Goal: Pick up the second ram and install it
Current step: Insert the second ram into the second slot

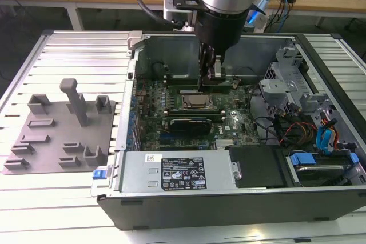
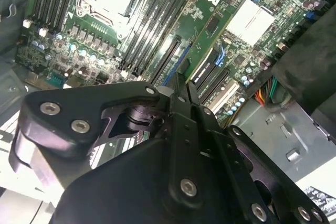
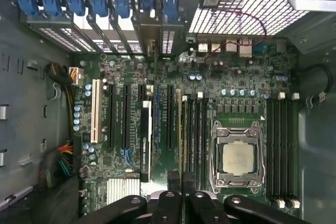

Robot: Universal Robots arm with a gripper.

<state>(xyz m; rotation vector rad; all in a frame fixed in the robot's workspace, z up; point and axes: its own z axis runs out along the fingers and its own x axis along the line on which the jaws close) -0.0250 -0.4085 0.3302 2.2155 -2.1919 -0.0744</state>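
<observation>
My gripper (image 1: 211, 75) reaches down into the open computer case (image 1: 131, 112), at the memory slots on the near side of the CPU socket (image 1: 197, 100). In the first wrist view the second ram (image 3: 180, 129) shows edge-on as a thin greenish line beside the black memory slots (image 3: 195, 135). It runs in between the gripper (image 3: 181, 181) fingers, which are shut on it. In the second wrist view the gripper (image 2: 178, 85) points at the same dark line, the second ram (image 2: 167, 59). I cannot tell whether the stick is seated in a slot.
A grey tray (image 1: 57, 135) with upright blocks lies at the exterior view's left, outside the case. A power supply (image 1: 177, 172) fills the near side. Drive cage and cables (image 1: 297, 90) crowd the right. A black expansion card (image 3: 145, 140) stands close beside the slots.
</observation>
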